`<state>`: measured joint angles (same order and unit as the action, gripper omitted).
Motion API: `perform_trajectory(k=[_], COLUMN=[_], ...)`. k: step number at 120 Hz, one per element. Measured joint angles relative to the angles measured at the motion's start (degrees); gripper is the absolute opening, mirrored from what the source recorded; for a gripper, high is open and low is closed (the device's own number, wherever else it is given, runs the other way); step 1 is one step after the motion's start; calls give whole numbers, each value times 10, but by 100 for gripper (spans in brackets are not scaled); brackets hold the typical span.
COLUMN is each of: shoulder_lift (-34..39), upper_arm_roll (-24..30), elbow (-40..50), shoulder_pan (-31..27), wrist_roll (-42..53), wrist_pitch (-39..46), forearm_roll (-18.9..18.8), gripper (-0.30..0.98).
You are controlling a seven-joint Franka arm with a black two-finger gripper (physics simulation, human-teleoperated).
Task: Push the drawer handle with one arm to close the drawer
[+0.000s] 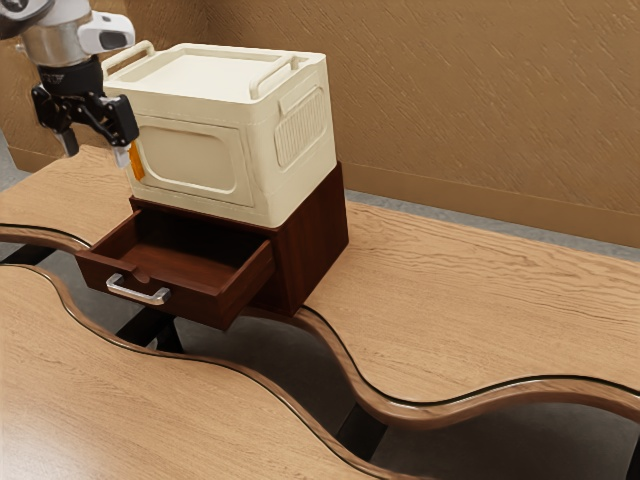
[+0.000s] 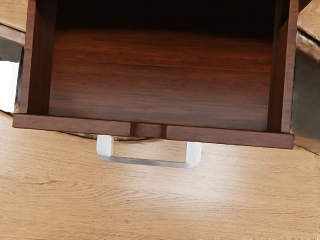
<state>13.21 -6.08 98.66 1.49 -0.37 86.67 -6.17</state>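
Observation:
My gripper [image 1: 96, 152] hangs open in the exterior view's upper left, its two fingers apart with nothing between them. It is higher than the drawer [image 1: 203, 306], which is pulled well out of its dark red-brown cabinet [image 1: 314, 245]. A silver bar handle [image 1: 138, 294] is fixed to the drawer's front, and the gripper does not touch it. From above, in the wrist view, the drawer [image 2: 225, 138] shows its bare wooden inside, and the handle [image 2: 150, 162] juts out from the front panel.
A cream crate [image 1: 190, 160] with raised side handles stands on top of the cabinet, just beside the gripper in the exterior view. The wooden table [image 1: 470, 300] has a wavy-edged dark gap running beneath the drawer. A brown wall [image 1: 480, 110] rises behind.

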Motion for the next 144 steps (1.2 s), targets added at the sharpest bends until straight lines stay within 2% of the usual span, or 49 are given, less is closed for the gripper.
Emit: perform_trajectory(k=[16, 30, 45, 58, 71, 87, 108, 144], shoulder_lift=[12, 81, 144, 142, 110, 88, 56, -13], upper_arm_roll=[24, 52, 59, 59, 58, 58, 58, 56], elbow=[18, 144, 315, 376, 396, 416, 421, 394], shoulder_pan=[-16, -37, -54, -60, -77, -81, -94, -111], wrist_roll=[4, 5, 4, 3, 1, 1, 3, 14], wrist_pitch=[-2, 2, 65, 143, 218, 288, 366, 431], forearm_roll=[0, 4, 1, -1, 0, 0, 3, 3], gripper=[68, 67, 35, 13, 2, -4, -8, -10])
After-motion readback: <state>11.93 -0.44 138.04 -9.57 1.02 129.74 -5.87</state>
